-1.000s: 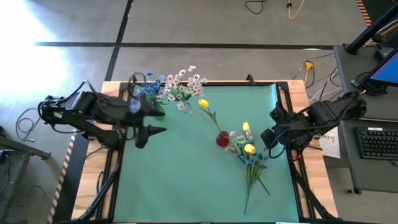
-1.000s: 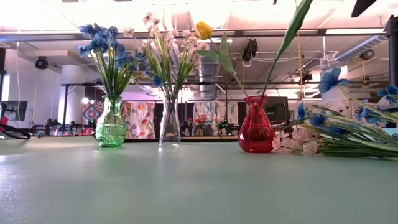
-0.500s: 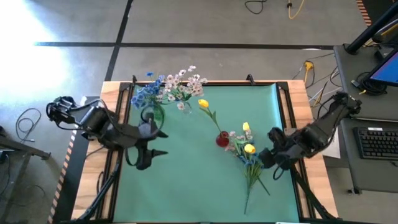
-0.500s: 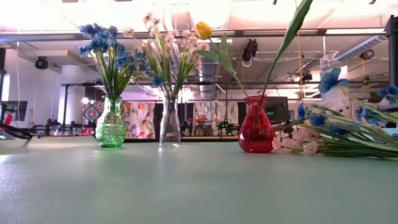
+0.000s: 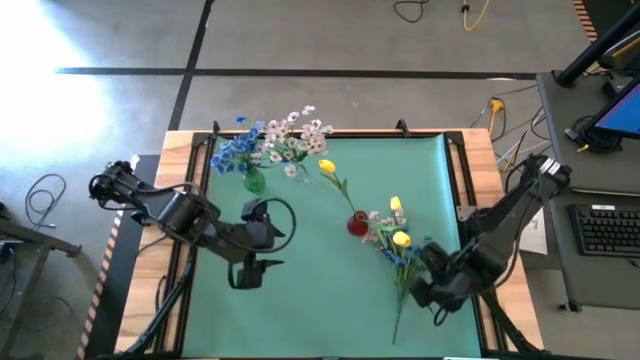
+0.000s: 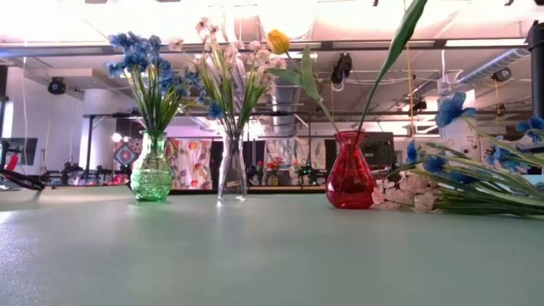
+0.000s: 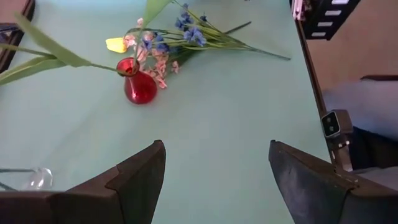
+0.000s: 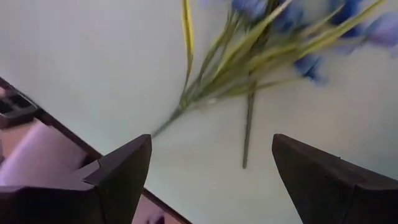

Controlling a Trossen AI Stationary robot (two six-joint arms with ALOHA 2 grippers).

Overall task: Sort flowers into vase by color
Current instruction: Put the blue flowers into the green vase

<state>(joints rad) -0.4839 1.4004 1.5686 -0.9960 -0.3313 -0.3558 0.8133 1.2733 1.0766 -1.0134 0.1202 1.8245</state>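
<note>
Three vases stand on the green mat. The green vase [image 5: 254, 182] holds blue flowers, the clear vase [image 5: 298, 172] holds pink-white sprays, and the red vase [image 5: 357, 223] holds two yellow tulips [image 5: 326, 167]. A loose bunch of flowers [image 5: 402, 255], a yellow bud and blue blossoms, lies flat to the right of the red vase, its stems [image 8: 249, 124] pointing toward the near edge. My right gripper [image 5: 425, 297] hovers open over those stem ends. My left gripper [image 5: 255, 272] hangs open over bare mat left of centre and faces the red vase [image 7: 139, 87].
Black rails [image 5: 190, 250] and wooden strips frame the mat on both sides. A keyboard [image 5: 608, 228] sits on a desk beyond the right edge. Bare mat [image 5: 320, 310] lies between the two grippers along the near edge.
My left gripper has swung away from the green vase toward the near edge and the table's middle, sinking a little. My right gripper has dropped and moved toward the near edge, from beside the blossoms to over the stem ends. Both stay open; the flowers lie still.
</note>
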